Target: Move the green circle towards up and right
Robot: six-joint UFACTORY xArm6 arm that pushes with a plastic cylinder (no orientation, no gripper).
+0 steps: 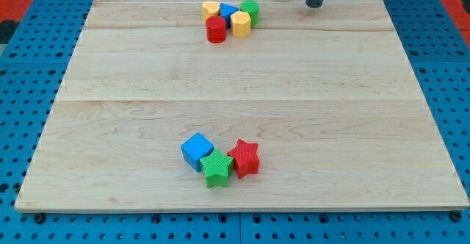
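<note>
No pincer here. My tip [315, 5] near top edge, right of green round wooden block [250, 10], not touching.

The dark rod is coming down from the view's top edge, standing nearly upright, with only its lower stretch showing. My tip [314, 5] is moving at the far end of the view, right of centre. The arm above it is lying out of view.
</note>
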